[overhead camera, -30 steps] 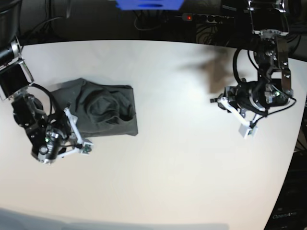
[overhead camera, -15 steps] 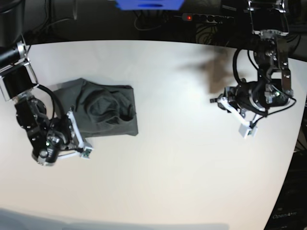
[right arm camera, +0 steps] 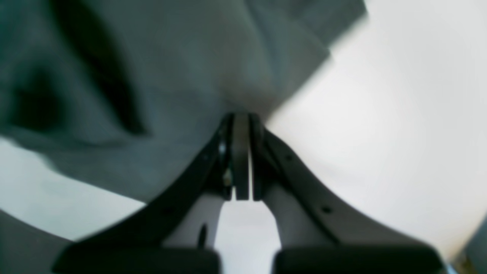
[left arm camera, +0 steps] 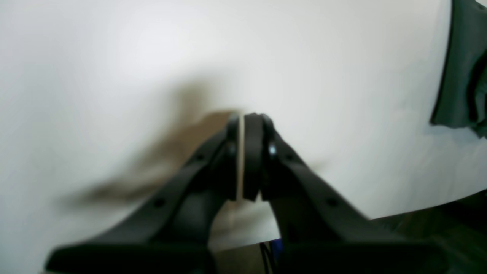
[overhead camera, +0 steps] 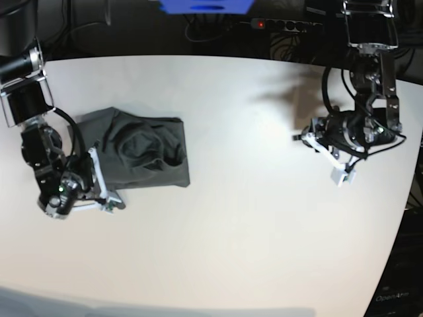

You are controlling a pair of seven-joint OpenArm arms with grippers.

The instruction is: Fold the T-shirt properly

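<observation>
The dark grey T-shirt (overhead camera: pixel 142 153) lies bunched in a rough rectangle on the left part of the white table (overhead camera: pixel 251 218). My right gripper (overhead camera: pixel 93 157) is at the shirt's left edge. In the right wrist view its jaws are shut, and cloth folds of the T-shirt (right arm camera: pixel 152 76) run into the tips of the right gripper (right arm camera: pixel 241 117). My left gripper (overhead camera: pixel 297 138) hovers far off at the right side of the table. Its jaws (left arm camera: pixel 243 118) are shut on nothing, and only a corner of the T-shirt (left arm camera: pixel 462 80) shows at that view's right edge.
A blue object (overhead camera: pixel 205 5) and a power strip with a red light (overhead camera: pixel 284 25) sit behind the table's far edge. The table's curved right edge (overhead camera: pixel 404 198) runs close to my left arm, with dark floor beyond.
My right gripper has gone from open to shut at the shirt's left edge, and its arm has drawn closer to the cloth. The left arm has hardly moved.
</observation>
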